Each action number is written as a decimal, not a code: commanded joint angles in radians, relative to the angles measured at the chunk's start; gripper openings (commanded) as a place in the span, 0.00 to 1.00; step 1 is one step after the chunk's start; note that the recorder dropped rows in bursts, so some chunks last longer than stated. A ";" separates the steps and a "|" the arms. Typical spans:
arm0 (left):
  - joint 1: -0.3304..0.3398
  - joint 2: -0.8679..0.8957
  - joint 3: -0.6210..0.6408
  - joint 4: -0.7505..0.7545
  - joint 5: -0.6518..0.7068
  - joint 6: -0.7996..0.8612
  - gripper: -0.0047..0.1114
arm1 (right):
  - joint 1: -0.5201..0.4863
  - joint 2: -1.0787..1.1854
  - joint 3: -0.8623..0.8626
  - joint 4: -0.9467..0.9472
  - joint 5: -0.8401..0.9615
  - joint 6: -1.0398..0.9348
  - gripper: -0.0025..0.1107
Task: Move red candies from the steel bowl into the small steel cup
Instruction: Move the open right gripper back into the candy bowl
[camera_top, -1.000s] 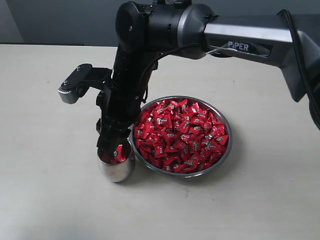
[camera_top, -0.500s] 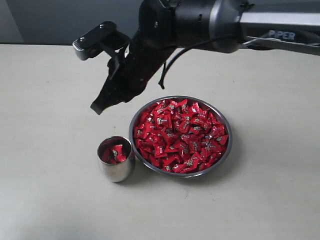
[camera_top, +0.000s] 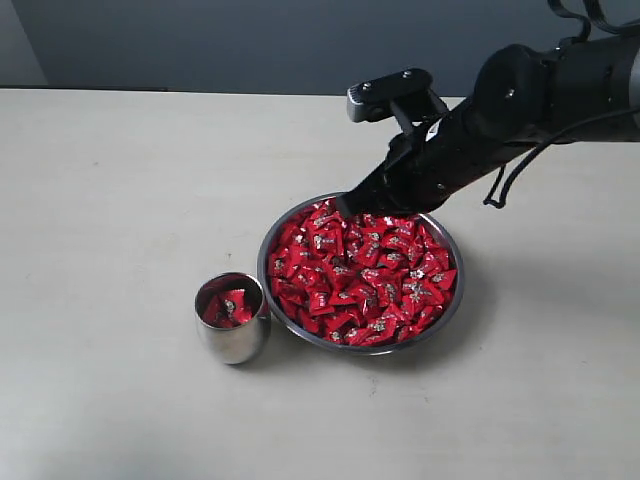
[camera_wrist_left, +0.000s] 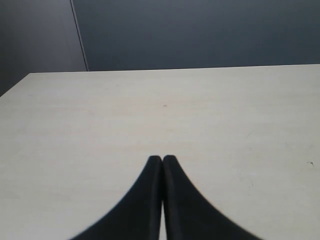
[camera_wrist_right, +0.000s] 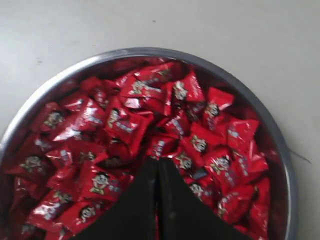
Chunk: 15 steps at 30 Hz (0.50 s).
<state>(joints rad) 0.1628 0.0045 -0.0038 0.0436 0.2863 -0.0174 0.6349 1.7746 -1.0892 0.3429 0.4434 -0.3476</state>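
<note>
The steel bowl (camera_top: 449, 247) sits mid-table, heaped with red candies (camera_top: 365, 270). Left of it stands the small steel cup (camera_top: 232, 345) with a few red candies (camera_top: 226, 306) inside. My right gripper (camera_top: 346, 206) hangs just above the bowl's far rim, tilted down, its jaws pressed together with nothing between them. In the right wrist view the shut gripper (camera_wrist_right: 157, 161) points over the candies (camera_wrist_right: 120, 125) inside the bowl (camera_wrist_right: 270, 125). The left gripper (camera_wrist_left: 162, 158) is shut and empty over bare table, away from both vessels.
The pale table (camera_top: 110, 180) surrounds the bowl and cup. A dark wall (camera_top: 200, 40) runs along its far edge. The right arm (camera_top: 520, 100) reaches in from the right above the table.
My right gripper moved away from the cup, leaving candy inside, shut, and swung right to the bowl's far rim.
</note>
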 joint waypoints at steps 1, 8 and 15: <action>0.005 -0.004 0.004 0.001 -0.002 -0.003 0.04 | -0.019 -0.012 0.005 -0.048 0.068 0.008 0.02; 0.005 -0.004 0.004 0.001 -0.002 -0.003 0.04 | -0.017 -0.012 0.005 -0.029 0.176 0.008 0.02; 0.005 -0.004 0.004 0.001 -0.002 -0.003 0.04 | -0.017 -0.012 0.005 -0.018 0.187 -0.010 0.02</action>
<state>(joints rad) 0.1628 0.0045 -0.0038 0.0436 0.2863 -0.0174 0.6211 1.7710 -1.0892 0.3236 0.6308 -0.3435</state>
